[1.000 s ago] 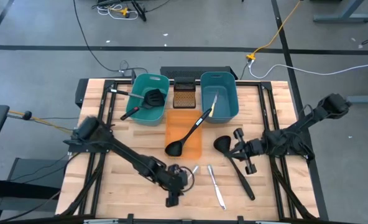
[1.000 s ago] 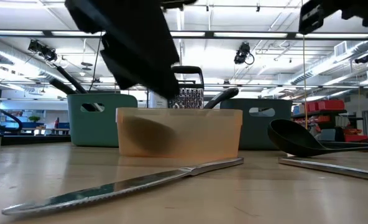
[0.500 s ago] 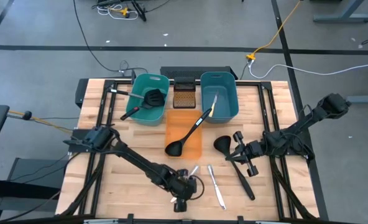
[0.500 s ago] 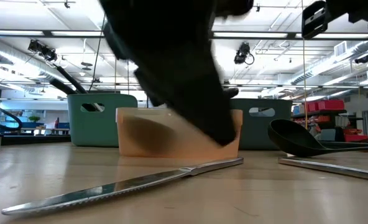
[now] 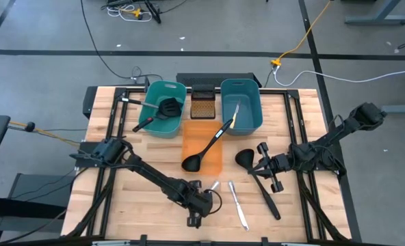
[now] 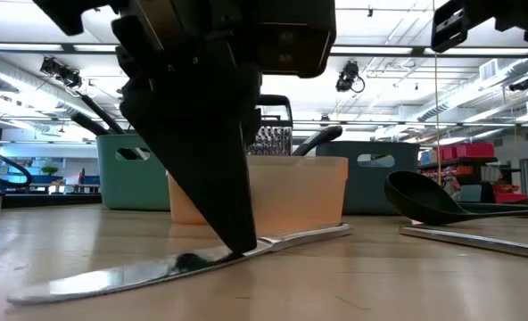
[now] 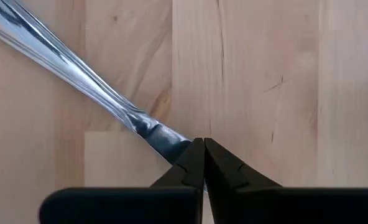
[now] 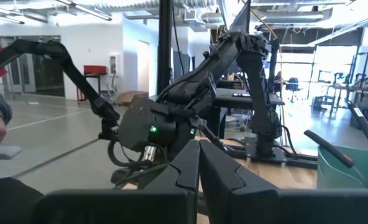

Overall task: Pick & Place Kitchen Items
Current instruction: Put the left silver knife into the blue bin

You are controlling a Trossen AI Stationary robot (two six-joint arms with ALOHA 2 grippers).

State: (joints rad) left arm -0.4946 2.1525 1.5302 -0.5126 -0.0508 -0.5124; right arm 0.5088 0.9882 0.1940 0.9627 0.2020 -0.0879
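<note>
Pale butcher-block wood table (image 7: 283,81): matt, fine grain, visible plank seams. Slim silver table knife (image 7: 78,71) at upper left of left wrist view: polished metal, mirror-glossy. Translucent orange plastic tub (image 6: 300,189), frame centre: satin. Black plastic ladle (image 6: 429,198), right: matt.

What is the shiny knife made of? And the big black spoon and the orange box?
The knife looks like polished metal, likely steel: it mirrors the ceiling lights. The black ladle looks like matte plastic, dull and dark all over, though coated metal is possible. The orange tub looks like see-through plastic: light glows through its walls.
</note>
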